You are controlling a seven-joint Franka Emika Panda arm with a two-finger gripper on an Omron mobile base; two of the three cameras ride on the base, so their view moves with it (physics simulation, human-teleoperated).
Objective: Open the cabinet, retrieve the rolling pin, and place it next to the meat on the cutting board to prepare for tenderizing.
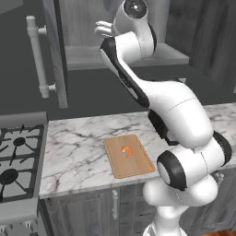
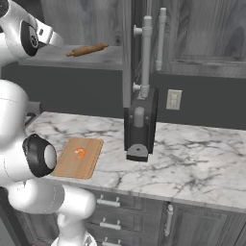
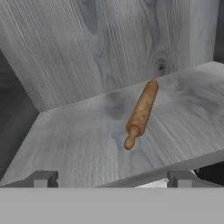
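The cabinet [image 1: 83, 27] stands open, with its left door [image 1: 56, 50] swung out and its right door [image 2: 129, 53] seen edge-on. The brown rolling pin [image 3: 141, 113] lies on the cabinet's grey shelf [image 3: 78, 140], also visible as the rolling pin [image 2: 87, 50] in the right base view. My gripper [image 3: 112, 179] is open at the shelf's front edge, a short way from the pin and touching nothing. From the left base view, the gripper [image 1: 102, 28] sits at the cabinet mouth. Below, the cutting board [image 1: 133, 168] lies on the counter with the orange meat [image 1: 126, 150] on it.
A gas stove [image 1: 18, 156] borders the marble counter [image 1: 78, 147] on the left. A black appliance [image 2: 140, 125] stands on the counter right of the board, below the open right door's bar handle [image 2: 145, 53]. A wall outlet [image 2: 173, 99] sits to the right of it.
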